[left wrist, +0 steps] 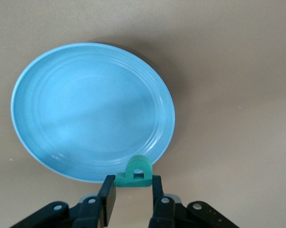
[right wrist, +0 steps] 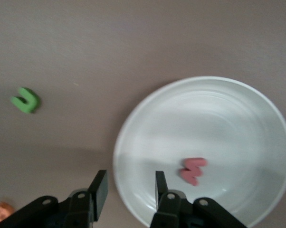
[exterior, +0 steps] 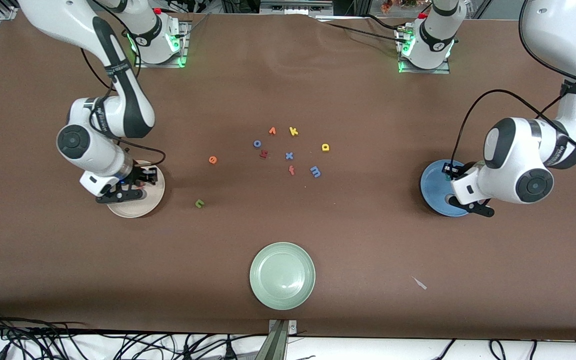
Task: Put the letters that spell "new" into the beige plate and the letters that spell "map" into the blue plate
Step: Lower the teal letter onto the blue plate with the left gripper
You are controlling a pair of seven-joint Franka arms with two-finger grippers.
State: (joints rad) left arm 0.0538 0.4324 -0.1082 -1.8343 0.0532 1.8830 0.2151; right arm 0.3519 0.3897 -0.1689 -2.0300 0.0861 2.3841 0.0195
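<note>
L gripper clamps teal letter over blue plate rim; R gripper fingers apart over beige plate edge, w inside.

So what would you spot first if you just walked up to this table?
The two robot arms, each at a plate. The left hand is over the blue plate, pinching a teal letter, while the right hand is over the beige plate, where a pinkish-red w lies. Small colorful letters dot the table's middle.

surface: brown table | near edge: black cables just past table, metal bracket at its middle | light: even, soft shadows
</note>
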